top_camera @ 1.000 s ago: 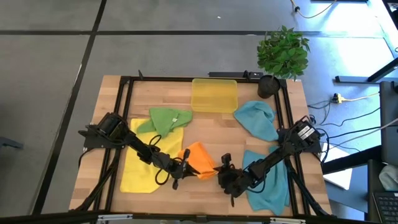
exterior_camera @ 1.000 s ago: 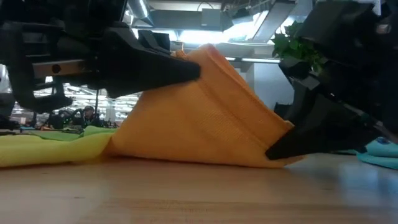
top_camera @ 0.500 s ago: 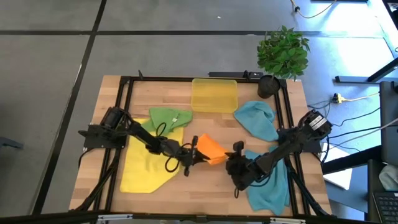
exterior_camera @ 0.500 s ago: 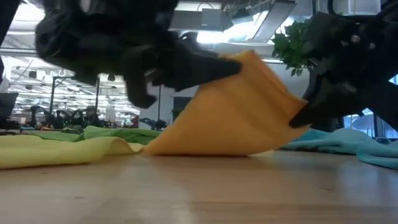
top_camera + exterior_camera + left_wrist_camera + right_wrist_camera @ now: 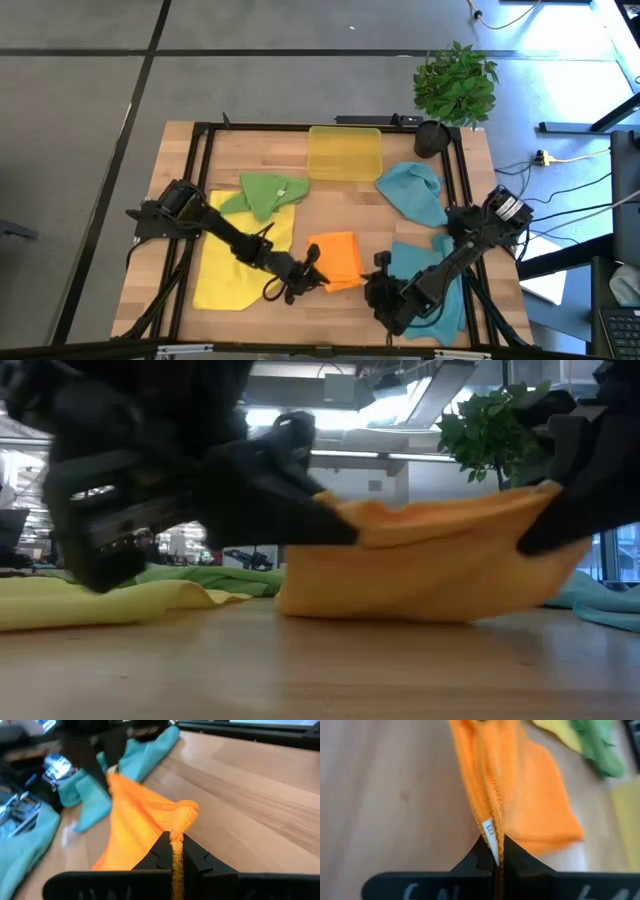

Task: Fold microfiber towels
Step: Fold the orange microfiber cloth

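The orange towel lies in the middle of the table near the front; it also shows in the low view. My left gripper is shut on its near left end and my right gripper on its near right end. The yellow towel lies flat at the left, with the green towel crumpled at its far end. One teal towel lies bunched at the far right, the other under my right arm. My left gripper pinches a bunched hem of the orange towel between its two fingers, at the near left corner. The held edge is raised; the towel's lower part rests on the table. My right gripper pinches the orange towel's hemmed edge beside a white tag between its two fingers, at the near right corner. The edge runs about level to my left gripper, sagging a little, with the cloth hanging below onto the table.
A translucent yellow tray stands at the far middle. A potted plant stands at the far right corner. Bare wood shows between the tray and the orange towel and along the near edge.
Both grippers, shut on the orange towel, first went up and toward the far edge, then came back toward the near edge. The towel, first peaked high at my left gripper, now hangs from a nearly level top edge and shows wider from above.
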